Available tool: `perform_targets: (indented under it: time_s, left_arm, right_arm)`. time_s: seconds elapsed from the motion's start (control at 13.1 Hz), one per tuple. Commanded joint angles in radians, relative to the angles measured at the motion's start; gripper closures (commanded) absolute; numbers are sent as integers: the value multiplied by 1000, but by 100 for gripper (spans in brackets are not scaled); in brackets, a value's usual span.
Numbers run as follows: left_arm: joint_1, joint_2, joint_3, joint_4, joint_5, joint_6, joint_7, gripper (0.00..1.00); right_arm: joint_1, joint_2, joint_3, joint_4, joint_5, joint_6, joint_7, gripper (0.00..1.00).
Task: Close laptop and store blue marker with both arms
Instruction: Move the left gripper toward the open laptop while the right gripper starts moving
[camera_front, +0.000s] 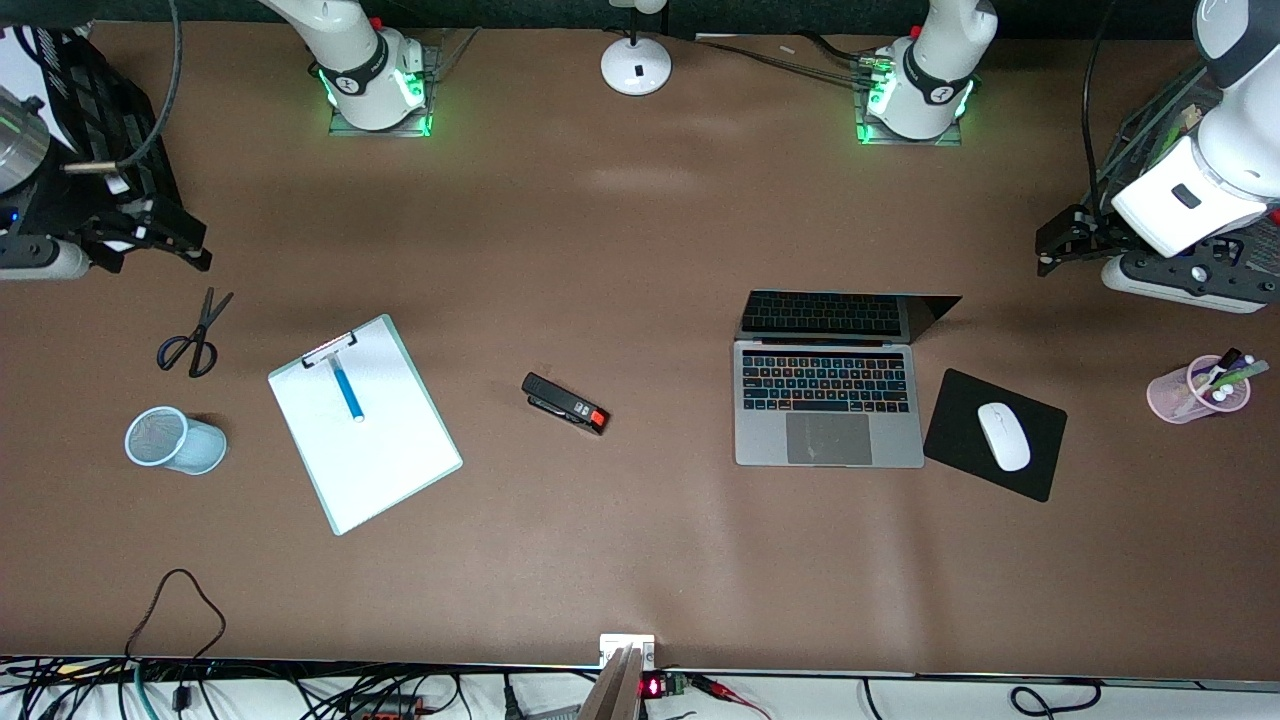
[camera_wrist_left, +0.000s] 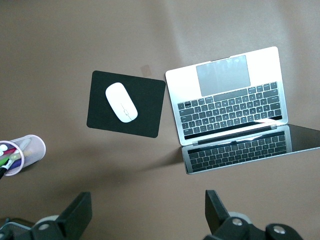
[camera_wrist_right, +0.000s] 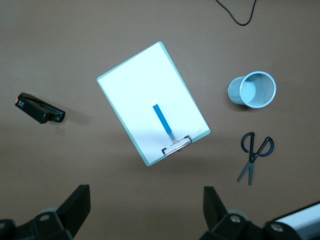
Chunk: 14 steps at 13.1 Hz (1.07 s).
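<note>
— Two hazards. Laptop (camera_front: 828, 400) open on the worktop toward the left arm's end; could skid or slam if shoved low on the lid.
— And blue marker (camera_front: 347, 390)?
— Flat on clipboard (camera_front: 365, 460); might roll away under a shallow pinch.
— Neighbours?
— Mouse pad (camera_front: 960, 420) at four o'clock of laptop, just beside; easily dragged.
— Jaws?
— Left jaws spread wide over bare worktop, two o'clock of laptop; right jaws likewise, ten o'clock of marker.
</note>
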Motion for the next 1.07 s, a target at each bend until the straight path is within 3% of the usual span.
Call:
perform_targets:
  time_s: [0.0,0.15,0.99]
  left_arm:
    - [-8,10,3,29,22,-24,-11,0]
    - [-10,10,3,30,23,-24,-11,0]
    - [-15,84,1,84,13,-48,-16,0]
  right_arm:
    - [-1,-55,33,-57,-13,2,-1,0]
    - [-22,-51,58,-56,-22,15,8,0]
    - [-27,-28,55,-46,-13,14,10,0]
